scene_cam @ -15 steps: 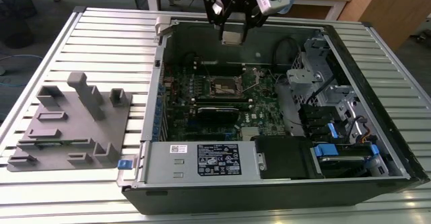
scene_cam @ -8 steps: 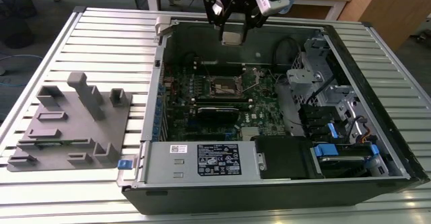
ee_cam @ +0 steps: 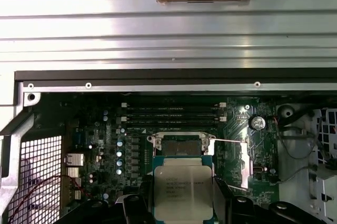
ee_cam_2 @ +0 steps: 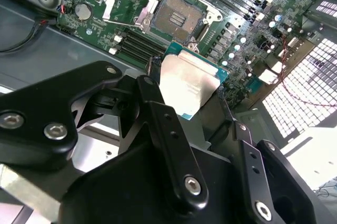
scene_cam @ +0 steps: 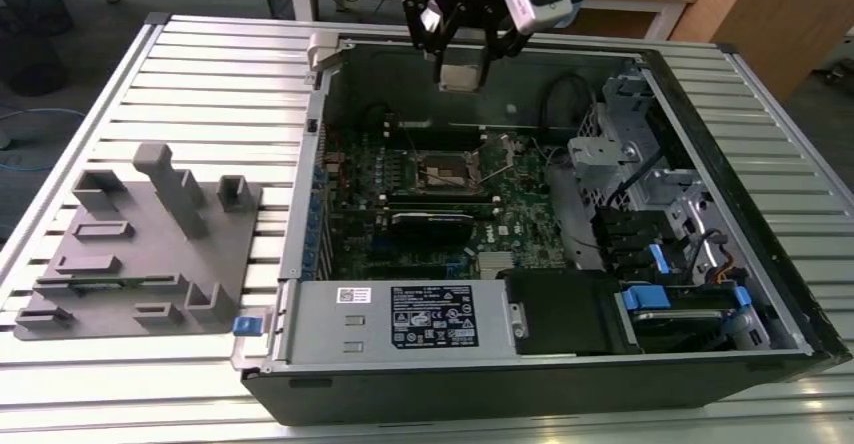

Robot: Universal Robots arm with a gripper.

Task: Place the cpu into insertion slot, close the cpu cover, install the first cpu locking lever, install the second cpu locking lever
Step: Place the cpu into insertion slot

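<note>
Jaws: the gripper (scene_cam: 461,64) is clenched on the cpu (ee_cam: 183,192), one finger on each of two opposite edges, with the silver-grey lid facing the first wrist view.
Cpu position: held in the air over the open computer case (scene_cam: 747,94), above the far part of the green motherboard (scene_cam: 400,194); it touches nothing but the jaws.
Insertion slot: the insertion slot (ee_cam_2: 176,19) lies bare and empty, its dark contact field showing inside the silvery rim; in the first wrist view the chip hangs just beside it rather than squarely over it.
Cpu cover: the cpu cover (ee_cam: 246,166) is swung up and open at one side of the socket, clear of the opening.
Locking levers: a thin lever rod (ee_cam: 229,141) juts from the socket corner, unlatched; the second lever I cannot make out with certainty.
Progress: by my reading, the chip has been picked up and carried near the socket; seating it, closing the cover and setting both levers are not yet done.
Surroundings: the case rests on a slatted metal worktop (scene_cam: 200,74), with a grey fixture block (scene_cam: 134,254) on the exterior view's left.
</note>
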